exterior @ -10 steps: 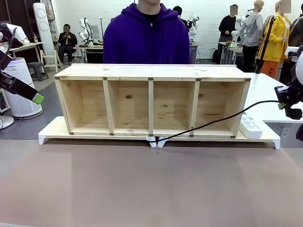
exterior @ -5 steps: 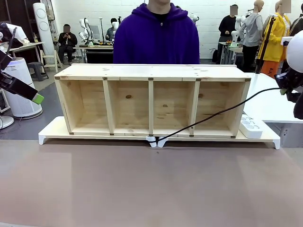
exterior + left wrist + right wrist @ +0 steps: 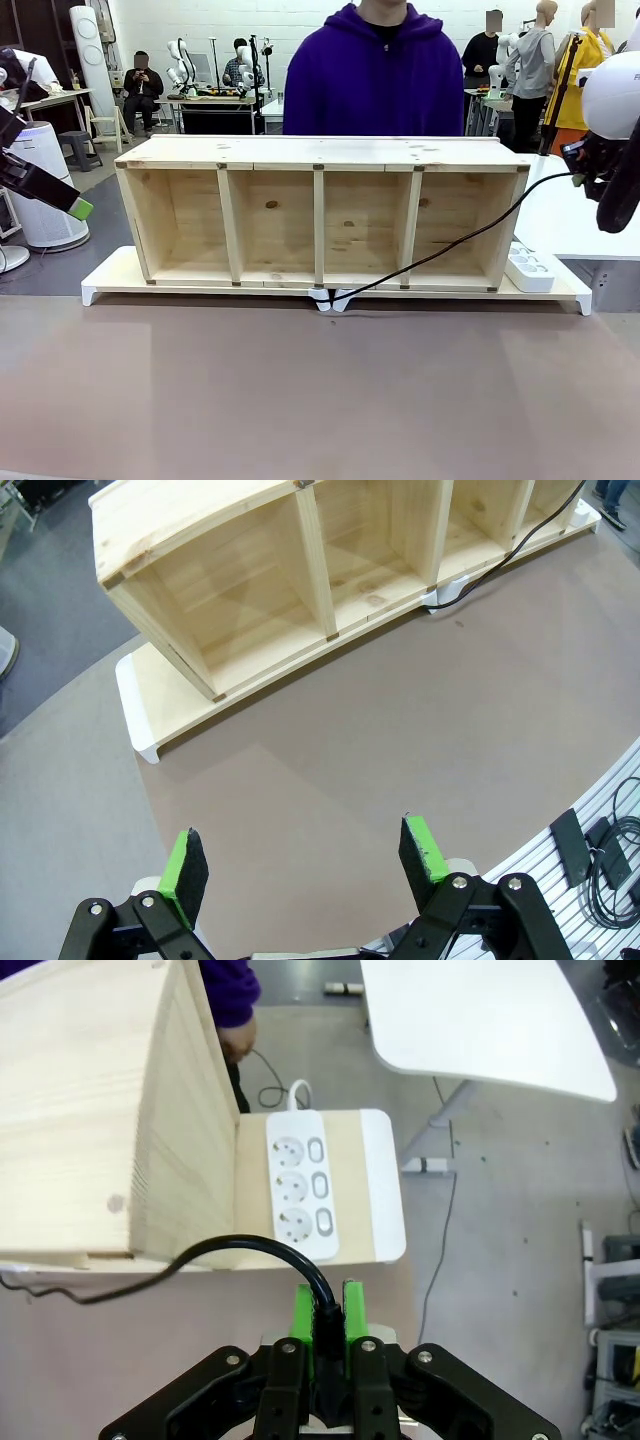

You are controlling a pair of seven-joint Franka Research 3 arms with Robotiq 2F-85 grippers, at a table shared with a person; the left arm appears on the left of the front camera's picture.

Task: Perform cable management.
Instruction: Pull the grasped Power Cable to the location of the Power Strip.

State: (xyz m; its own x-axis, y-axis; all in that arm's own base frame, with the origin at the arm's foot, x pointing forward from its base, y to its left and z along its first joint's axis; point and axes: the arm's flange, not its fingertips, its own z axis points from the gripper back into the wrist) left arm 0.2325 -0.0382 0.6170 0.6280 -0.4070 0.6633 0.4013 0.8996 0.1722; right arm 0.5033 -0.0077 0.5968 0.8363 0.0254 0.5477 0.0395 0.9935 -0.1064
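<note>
The cable (image 3: 450, 245) is a thin black cord. It runs from a white clip (image 3: 331, 299) at the front of the shelf's base board up and to the right. There my right gripper (image 3: 581, 165) holds its end, level with the top of the wooden shelf (image 3: 320, 152). In the right wrist view, my right gripper (image 3: 325, 1322) is shut on the cable's plug end (image 3: 322, 1305), and the cord (image 3: 235, 1251) arcs away to the left. My left gripper (image 3: 74, 204) hangs at the far left, away from the shelf. Its wrist view shows my left gripper (image 3: 302, 858) open above the brown table.
A white power strip (image 3: 299, 1188) lies on the base board (image 3: 110, 275) at the shelf's right end. A person in a purple hoodie (image 3: 375, 85) stands behind the shelf. A white side table (image 3: 480, 1020) lies to the right. The brown tabletop (image 3: 320, 390) stretches in front.
My right gripper has risen and moved slightly left with the cable end, so the cord slopes more steeply. The person has stepped to the right. The left arm has not moved.
</note>
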